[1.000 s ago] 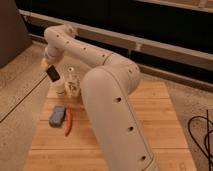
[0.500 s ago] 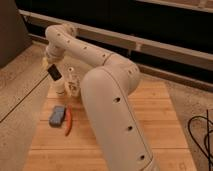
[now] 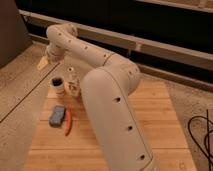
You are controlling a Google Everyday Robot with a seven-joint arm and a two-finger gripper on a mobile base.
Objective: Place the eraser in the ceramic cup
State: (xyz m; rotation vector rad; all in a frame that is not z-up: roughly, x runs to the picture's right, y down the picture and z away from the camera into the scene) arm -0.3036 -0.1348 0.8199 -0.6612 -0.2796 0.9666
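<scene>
From here the gripper [image 3: 44, 63] now hangs off the back left corner of the wooden counter [image 3: 155, 107], up and to the left of the ceramic cup [image 3: 59, 90]. Half a second ago it sat lower and closer to the cup, with a dark block at its tip. That dark shape is gone from the tip, which looks pale and bare. How far the gripper stands open I cannot tell.

The cup itself has changed too. A moment ago it looked pale all the way up, and now a dark patch sits at its mouth. I take that for the eraser [image 3: 57, 80], resting in the rim or poking just out of it, though the view is too soft to be sure it has dropped fully inside.

The rest has not moved. The pale bottle-like object [image 3: 74, 83] stands just beside the cup on its right. The blue-grey block [image 3: 57, 115] and the orange-red stick [image 3: 68, 123] lie side by side nearer the front.

If that patch is the eraser, the placing looks done, and what remains is for the arm to pull clear without brushing the cup.
</scene>
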